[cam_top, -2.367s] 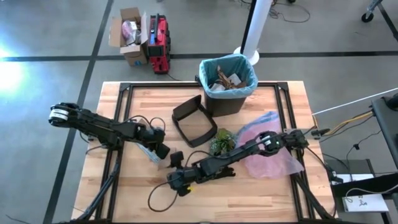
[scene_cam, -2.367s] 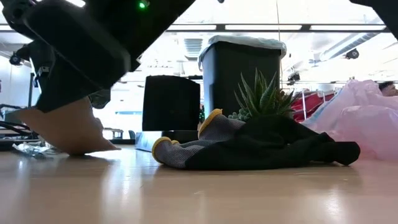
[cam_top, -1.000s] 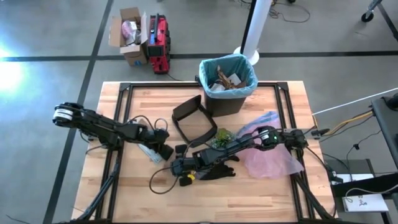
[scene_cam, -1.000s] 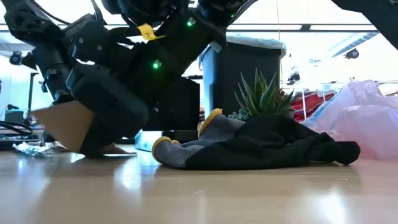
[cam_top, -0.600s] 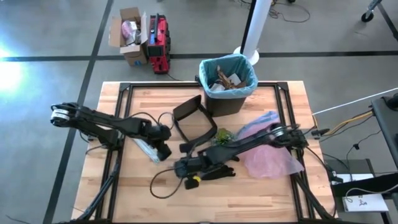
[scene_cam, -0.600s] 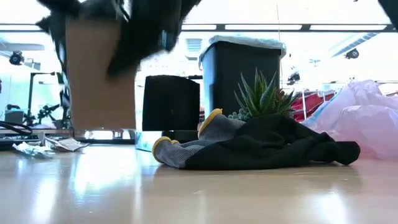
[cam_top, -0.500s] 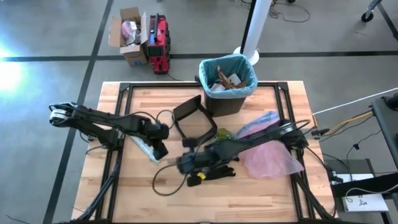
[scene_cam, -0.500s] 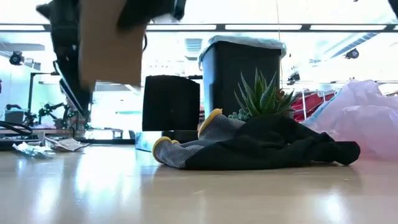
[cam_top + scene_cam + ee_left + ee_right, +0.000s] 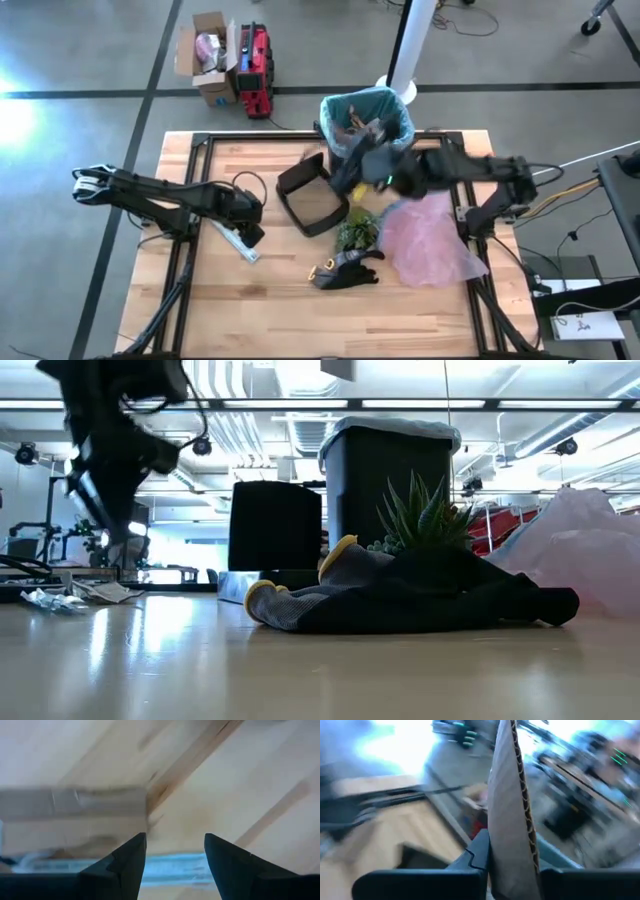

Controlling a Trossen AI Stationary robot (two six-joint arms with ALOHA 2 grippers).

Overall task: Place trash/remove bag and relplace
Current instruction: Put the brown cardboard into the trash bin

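Observation:
The black bin (image 9: pixel 367 150) with the teal-blue bag (image 9: pixel 395 105) as its liner stands at the table's far middle, with trash inside. My right gripper (image 9: pixel 352 168) is up beside the bin's near left wall, shut on a piece of brown corrugated cardboard (image 9: pixel 512 795). My left gripper (image 9: pixel 250 232) hangs open low over the table's left half. Its fingers (image 9: pixel 120 865) stand just short of a pale wrapper strip (image 9: pixel 170 866) that lies flat on the wood and do not touch it. A flat brown piece (image 9: pixel 75 817) lies beyond the strip. My right gripper pinches the cardboard sheet between its two fingers (image 9: pixel 475 855) at one end (image 9: pixel 512 862). The sheet runs out past the fingertips, edge-on in the wrist view, with its fluted edge (image 9: pixel 522 795) showing. It is lifted clear of the table.
A black bin lid (image 9: pixel 312 195) lies near the bin. In front of it are a green plant tuft (image 9: pixel 357 230), a black-and-yellow glove (image 9: pixel 345 272) and a pink plastic bag (image 9: pixel 430 240). Small scraps (image 9: pixel 60 598) lie at the left. Bare wood runs along the near edge.
My right gripper has lifted the cardboard piece off the table's near middle, next to the glove. It has swung fast up and toward the far edge, to the bin's side. My left gripper has drifted a little toward the table's far left.

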